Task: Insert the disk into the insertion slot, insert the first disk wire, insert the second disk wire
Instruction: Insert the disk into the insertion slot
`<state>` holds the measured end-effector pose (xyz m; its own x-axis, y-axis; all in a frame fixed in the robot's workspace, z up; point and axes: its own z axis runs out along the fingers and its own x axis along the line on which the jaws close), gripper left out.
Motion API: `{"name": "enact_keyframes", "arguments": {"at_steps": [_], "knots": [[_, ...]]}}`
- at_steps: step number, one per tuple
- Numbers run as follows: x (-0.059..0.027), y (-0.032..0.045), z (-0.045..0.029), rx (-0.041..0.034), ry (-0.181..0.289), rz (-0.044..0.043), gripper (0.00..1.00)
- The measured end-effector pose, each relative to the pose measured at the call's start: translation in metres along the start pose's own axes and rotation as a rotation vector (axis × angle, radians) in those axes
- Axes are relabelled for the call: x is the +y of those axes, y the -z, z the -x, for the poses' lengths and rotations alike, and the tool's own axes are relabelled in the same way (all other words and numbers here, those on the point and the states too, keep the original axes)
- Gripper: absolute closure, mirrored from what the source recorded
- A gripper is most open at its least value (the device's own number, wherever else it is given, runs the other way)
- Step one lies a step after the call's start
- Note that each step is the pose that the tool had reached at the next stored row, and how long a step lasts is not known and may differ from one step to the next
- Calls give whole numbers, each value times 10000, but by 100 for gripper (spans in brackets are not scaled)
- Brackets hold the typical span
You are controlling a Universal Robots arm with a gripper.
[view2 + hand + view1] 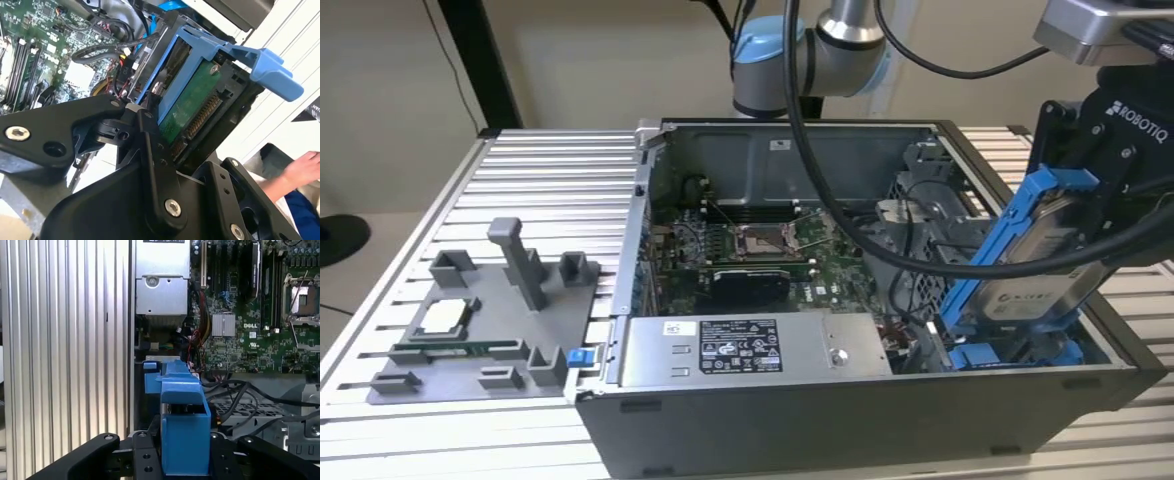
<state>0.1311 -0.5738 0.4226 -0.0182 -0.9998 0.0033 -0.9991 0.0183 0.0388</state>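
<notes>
1. The disk (1051, 265) hangs over the corner of the open computer case (854, 420) at the exterior view's right. It is clamped in the gripper (1094, 215) and is not seated.
2. In the first wrist view the black fingers (145, 457) are closed narrowly on either side of the disk's blue frame (183, 430).
3. The disk's long axis is tilted. Its upper end leans toward the exterior view's right and its lower end points down into the case.
4. The insertion slot (1007, 352), marked by its blue rails, lies directly beneath that lower end. Judgement: the end is at the slot mouth, but I cannot tell whether they touch or whether it has entered.
5. In the second wrist view the disk's green circuit board and connector edge (192, 112) face the camera.
6. A thick black cable (907, 262) loops down over the case and crosses in front of the disk in the exterior view. Judgement: this is the nearest obstruction.
7. The perforated drive cage (921, 290) stands just beside the slot, with the motherboard (754, 255) beyond it.
8. The silver power-supply box (740, 350) lies along the near wall.
9. A person's hand (304, 167) is outside the case, apart from the gripper.
10. A grey parts fixture (467, 330) sits well apart on the slatted table (547, 170)
</notes>
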Motion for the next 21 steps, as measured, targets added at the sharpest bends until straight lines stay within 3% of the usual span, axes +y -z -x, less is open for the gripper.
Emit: {"name": "enact_keyframes", "arguments": {"at_steps": [21], "knots": [[-49, -187, 1, -1, 0, -2, 100]]}}
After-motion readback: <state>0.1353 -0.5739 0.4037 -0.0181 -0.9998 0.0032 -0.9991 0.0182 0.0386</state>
